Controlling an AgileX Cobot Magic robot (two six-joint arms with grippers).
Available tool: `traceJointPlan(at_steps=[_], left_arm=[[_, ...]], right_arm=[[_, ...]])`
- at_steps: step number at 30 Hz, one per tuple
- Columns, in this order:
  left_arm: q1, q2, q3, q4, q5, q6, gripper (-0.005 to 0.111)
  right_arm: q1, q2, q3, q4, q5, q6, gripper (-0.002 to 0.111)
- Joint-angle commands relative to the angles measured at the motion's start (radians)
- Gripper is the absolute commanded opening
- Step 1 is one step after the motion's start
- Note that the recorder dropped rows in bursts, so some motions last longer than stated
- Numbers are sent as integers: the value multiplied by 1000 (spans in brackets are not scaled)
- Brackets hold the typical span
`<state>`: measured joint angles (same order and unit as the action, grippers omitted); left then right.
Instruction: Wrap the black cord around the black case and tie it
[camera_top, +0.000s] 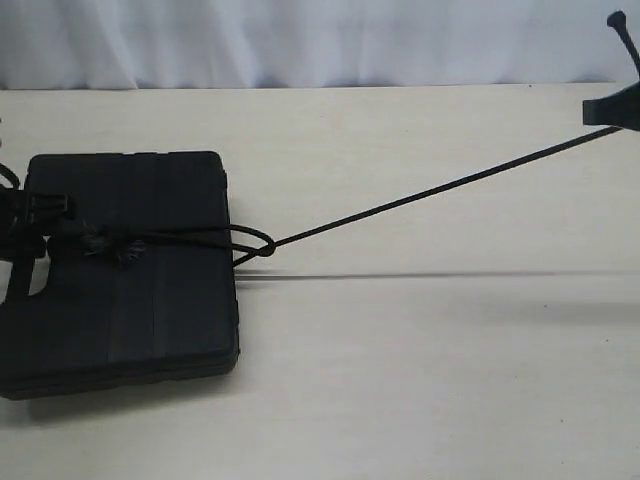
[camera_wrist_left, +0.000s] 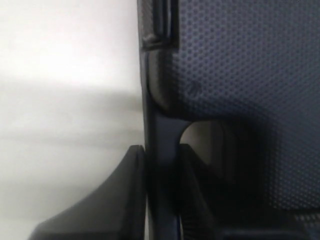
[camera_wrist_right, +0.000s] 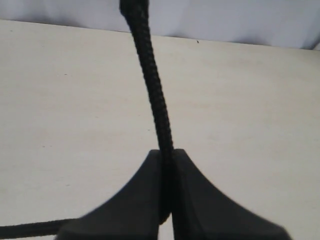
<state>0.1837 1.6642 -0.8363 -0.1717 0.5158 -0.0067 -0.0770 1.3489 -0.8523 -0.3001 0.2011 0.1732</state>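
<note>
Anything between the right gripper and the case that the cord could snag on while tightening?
Nothing visible. The black cord runs taut from the right gripper over bare table to its loop at the black case. The left gripper clamps the case's handle rim, clear of that line.

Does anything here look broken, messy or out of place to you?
Only the black cord: its end on the black case is a frayed, fuzzy knot. Otherwise it runs taut from the case to the right gripper, which pinches it. Nothing looks spilled.
</note>
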Motion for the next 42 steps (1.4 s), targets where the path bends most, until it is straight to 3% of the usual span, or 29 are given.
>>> traceJointPlan(at_steps=[1, 7, 12, 17, 25, 33, 42], left_arm=[[8, -17, -49, -98, -52, 120, 0], [6, -7, -51, -212, -144, 190, 0], [-36, 41, -58, -321, -216, 280, 0], [-80, 95, -136, -321, -191, 280, 0], [-81, 197, -191, -357, -208, 292, 0], [-83, 300, -193, -423, -230, 293, 0], [-213, 335, -217, -424, -291, 300, 0]], right_arm=[[-107, 78, -5, -21, -106, -1, 4], [-144, 221, -5, 31, -175, -1, 4], [-144, 327, -7, 31, -272, -1, 4], [-168, 398, -68, 52, -222, -1, 4], [-263, 457, -113, 56, -201, -1, 4], [-286, 506, -113, 56, -237, -1, 4], [-286, 512, -113, 52, -253, -1, 4]])
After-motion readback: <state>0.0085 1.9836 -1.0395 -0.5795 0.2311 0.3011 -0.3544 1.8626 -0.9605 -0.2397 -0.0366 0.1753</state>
